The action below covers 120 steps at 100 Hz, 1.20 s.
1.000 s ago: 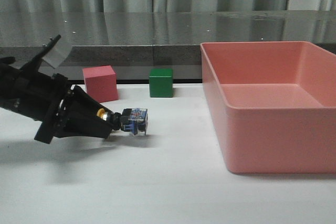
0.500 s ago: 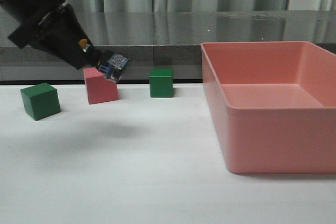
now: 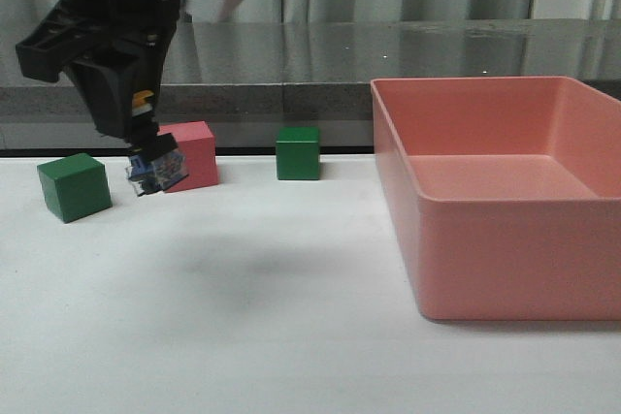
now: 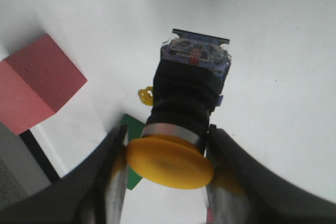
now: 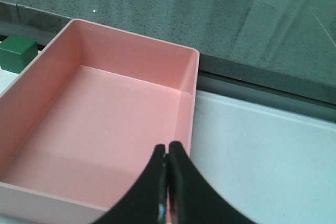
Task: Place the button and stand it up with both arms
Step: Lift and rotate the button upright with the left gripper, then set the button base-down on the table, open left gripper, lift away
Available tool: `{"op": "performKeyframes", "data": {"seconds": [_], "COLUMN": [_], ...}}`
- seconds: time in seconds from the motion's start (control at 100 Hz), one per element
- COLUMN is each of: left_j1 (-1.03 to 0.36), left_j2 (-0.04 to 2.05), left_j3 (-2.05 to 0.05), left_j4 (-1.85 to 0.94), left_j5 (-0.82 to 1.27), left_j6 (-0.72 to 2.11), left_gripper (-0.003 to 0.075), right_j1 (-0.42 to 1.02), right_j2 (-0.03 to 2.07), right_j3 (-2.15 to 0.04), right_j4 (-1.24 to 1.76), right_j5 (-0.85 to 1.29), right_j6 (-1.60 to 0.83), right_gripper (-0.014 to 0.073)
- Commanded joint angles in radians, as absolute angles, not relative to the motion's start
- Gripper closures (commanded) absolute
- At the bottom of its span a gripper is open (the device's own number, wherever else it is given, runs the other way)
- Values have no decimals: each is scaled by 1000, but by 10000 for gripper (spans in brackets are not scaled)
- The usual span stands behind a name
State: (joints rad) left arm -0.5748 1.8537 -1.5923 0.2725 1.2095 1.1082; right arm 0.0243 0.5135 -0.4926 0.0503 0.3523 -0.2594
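Observation:
The button [image 3: 155, 168] hangs base-down and slightly tilted from my left gripper [image 3: 145, 143], which points down from the black left arm [image 3: 116, 26]. It shows in front of the pink cube, above the white table. In the left wrist view my left gripper [image 4: 168, 136] is shut on the button [image 4: 191, 95] just below the yellow cap [image 4: 170, 162], with the bluish clear base [image 4: 197, 53] farthest from the camera. My right gripper [image 5: 168, 148] is shut with nothing in it, above the pink bin's corner. The right arm does not show in the front view.
A pink cube [image 3: 187, 154] and a green cube [image 3: 74, 186] flank the button, with a second green cube [image 3: 297, 152] farther right. A large pink bin [image 3: 505, 239] fills the right side of the table. A grey ledge [image 3: 310, 94] runs along the back.
The left arm lifted the button off the table, swung it up and left, then turned it from lying sideways to hanging base-down beside the pink cube. A green cube came into sight.

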Motion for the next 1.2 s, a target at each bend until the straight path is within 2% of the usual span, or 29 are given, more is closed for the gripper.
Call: {"op": "performKeyframes", "data": {"seconds": [0.0, 0.23, 0.59, 1.19], "left_j1": [-616, -669, -669, -673], "left_j2": [1824, 1869, 1955, 1994], "left_j3": [-1623, -1623, -1623, -1623], "left_j4": [372, 470, 536, 523], "left_j5": [1263, 1259, 1259, 1251], "left_j6": [1074, 964, 877, 817], "left_gripper": [739, 739, 739, 739], "right_j1": [18, 18, 18, 18], "right_j2": [514, 514, 514, 514], "right_j3": [-519, -519, -519, -519], "right_j4": [49, 49, 49, 49], "right_j5": [270, 270, 270, 270], "right_j6": [-260, -260, -260, -260], "right_gripper": [655, 655, 655, 655]}}
